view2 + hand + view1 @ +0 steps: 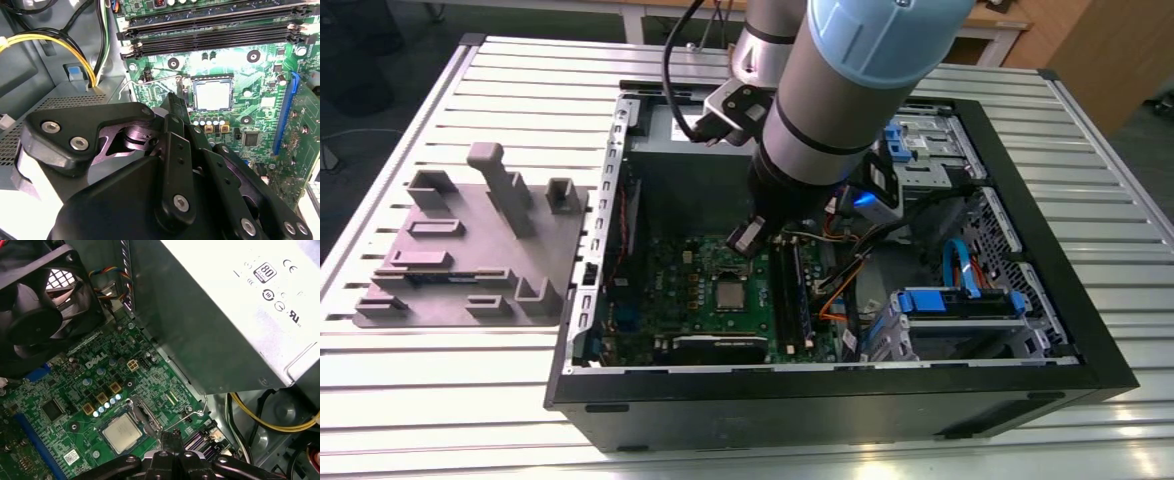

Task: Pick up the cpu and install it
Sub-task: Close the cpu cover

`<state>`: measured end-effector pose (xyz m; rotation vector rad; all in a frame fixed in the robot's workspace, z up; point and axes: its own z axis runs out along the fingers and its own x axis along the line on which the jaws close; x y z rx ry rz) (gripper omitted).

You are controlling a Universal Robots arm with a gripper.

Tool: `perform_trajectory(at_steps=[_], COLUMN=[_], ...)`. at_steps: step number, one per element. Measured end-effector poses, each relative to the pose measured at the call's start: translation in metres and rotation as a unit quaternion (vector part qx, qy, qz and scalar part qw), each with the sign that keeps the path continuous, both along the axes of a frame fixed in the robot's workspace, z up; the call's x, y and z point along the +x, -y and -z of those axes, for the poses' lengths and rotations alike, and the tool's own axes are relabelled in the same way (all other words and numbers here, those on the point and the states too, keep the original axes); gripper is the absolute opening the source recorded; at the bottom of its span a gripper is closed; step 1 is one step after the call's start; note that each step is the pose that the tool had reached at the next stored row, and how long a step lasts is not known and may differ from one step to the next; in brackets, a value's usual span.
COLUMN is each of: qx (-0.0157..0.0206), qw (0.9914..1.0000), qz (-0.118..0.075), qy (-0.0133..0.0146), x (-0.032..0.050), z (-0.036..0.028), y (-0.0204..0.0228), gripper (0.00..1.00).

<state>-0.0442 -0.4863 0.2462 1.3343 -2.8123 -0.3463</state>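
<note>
The cpu [728,293] lies flat in the square socket of the green motherboard [670,262] inside the open computer case, silvery top up. Both wrist views show the cpu [212,95] [121,434] seated within the socket frame. My gripper [747,238] hangs a little above the board, just beside the socket toward the power supply. Its black fingertips [175,100] [170,439] meet with nothing between them. A thin wire socket lever [196,412] stands beside the socket.
The grey power supply box [225,315] looms close beside the gripper. A black fan [40,305], black memory slots [210,35], yellow cables [50,40] and blue-tabbed drive bays [961,300] crowd the case. A grey fixture plate [467,250] lies outside at the exterior view's left.
</note>
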Motion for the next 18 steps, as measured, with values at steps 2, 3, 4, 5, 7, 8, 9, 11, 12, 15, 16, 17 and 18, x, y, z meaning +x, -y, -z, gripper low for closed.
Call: perform_trajectory(at_steps=[2, 3, 4, 5, 7, 8, 9, 11, 12, 15, 16, 17, 18], qx=[0.0, 0.0, -0.0001, -0.0001, -0.0002, -0.0003, -0.0004, -0.0005, -0.0005, -0.0005, -0.0005, -0.0005, -0.0005], qw=[1.0, 1.0, 1.0, 1.0, 1.0, 1.0, 1.0, 1.0, 1.0, 1.0, 1.0, 1.0, 1.0], qz=[0.0, 0.0, 0.0, 0.0, 0.0, 0.0, 0.0, 0.0, 0.0, 0.0, 0.0, 0.0, 0.0], qy=[0.0, 0.0, 0.0, 0.0, 0.0, 0.0, 0.0, 0.0, 0.0, 0.0, 0.0, 0.0, 0.0], x=[0.0, 0.0, 0.0, 0.0, 0.0, 0.0, 0.0, 0.0, 0.0, 0.0, 0.0, 0.0, 0.0], z=[0.0, 0.0, 0.0, 0.0, 0.0, 0.0, -0.0001, 0.0, 0.0, 0.0, 0.0, 0.0, 0.0], y=[0.0009, 0.0015, 0.002, 0.0026, 0.0038, 0.0044, 0.0051, 0.0061, 0.0063, 0.0066, 0.0066, 0.0067, 0.0067], gripper=[0.1, 0.1, 0.1, 0.1, 0.1, 0.1, 0.1, 0.1, 0.1, 0.1, 0.1, 0.1, 0.1])
